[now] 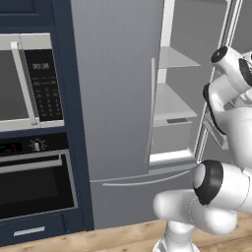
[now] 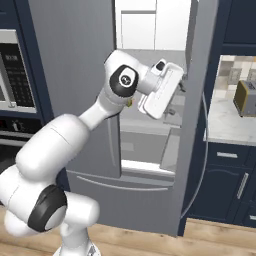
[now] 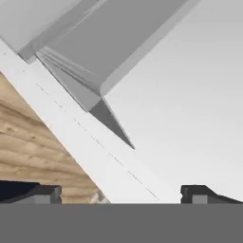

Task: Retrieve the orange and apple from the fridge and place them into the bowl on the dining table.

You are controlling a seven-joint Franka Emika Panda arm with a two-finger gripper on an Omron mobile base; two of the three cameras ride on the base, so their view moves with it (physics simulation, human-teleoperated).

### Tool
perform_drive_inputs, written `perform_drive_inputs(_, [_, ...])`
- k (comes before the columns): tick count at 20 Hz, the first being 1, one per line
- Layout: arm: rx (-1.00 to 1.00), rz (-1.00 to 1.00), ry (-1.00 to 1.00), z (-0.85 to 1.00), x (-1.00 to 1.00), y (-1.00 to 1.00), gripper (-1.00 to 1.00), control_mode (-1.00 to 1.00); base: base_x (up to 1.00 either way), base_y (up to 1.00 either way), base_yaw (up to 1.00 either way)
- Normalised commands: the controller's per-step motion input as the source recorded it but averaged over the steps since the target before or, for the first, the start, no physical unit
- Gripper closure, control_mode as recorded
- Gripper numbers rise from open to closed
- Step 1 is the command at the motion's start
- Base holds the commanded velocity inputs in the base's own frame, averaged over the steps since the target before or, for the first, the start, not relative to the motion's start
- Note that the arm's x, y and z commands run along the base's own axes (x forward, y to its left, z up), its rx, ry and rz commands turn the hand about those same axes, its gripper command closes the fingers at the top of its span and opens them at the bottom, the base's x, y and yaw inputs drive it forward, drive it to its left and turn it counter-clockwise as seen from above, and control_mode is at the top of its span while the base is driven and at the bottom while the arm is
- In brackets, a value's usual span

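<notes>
Fridge (image 1: 118, 88) observed with left door shut and right door swung open, per both base views. Long thin curved handle (image 1: 150, 110) noted on the shut left door; a second curved handle (image 1: 142, 181) across the lower drawer front. White interior exposed through the open side, with shelves (image 1: 174, 58) stacked one above another and a drawer-like compartment at the bottom of the opening. Small yellow-green fruit partly visible on a shelf, beside the arm; much of the interior hidden behind the arm in the right base view.

Claw (image 3: 121, 193) found open, dark fingertips (image 3: 45, 193) standing wide apart at the bottom of the hand view, nothing between them. Hand positioned at the open side of the fridge, level with the middle shelves, in the right base view, wrist turned toward the inner side of the open right door. Hand view angled downward and rolled: white fridge surface, grey ledges of the interior and a strip of wooden floor (image 3: 33, 156) at the lower left.

Left of the fridge, within navy cabinetry: silver built-in microwave (image 1: 27, 83) above a black oven (image 1: 34, 182), both closed. Right of the fridge, in the right base view: pale table (image 2: 227, 125) on navy cabinets, carrying a toaster (image 2: 246, 97) against a tiled wall. Open right door (image 2: 197, 115) standing between the fridge interior and that table.
</notes>
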Motion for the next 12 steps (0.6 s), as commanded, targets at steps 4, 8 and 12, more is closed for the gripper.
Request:
perform_drive_inputs(4, [0.02, -0.04, -0.11, 0.14, -0.66, -0.38, -1.00, -1.00, 0.00, 0.00, 0.00])
perform_drive_inputs(8, [0.04, 0.00, -0.41, 0.35, -1.00, 0.33, -1.00, -1.00, 0.00, 0.00, 0.00])
perform_drive_inputs(12, [0.20, -0.01, -0.62, -0.01, -0.76, 0.73, -1.00, -1.00, 0.00, 0.00, 0.00])
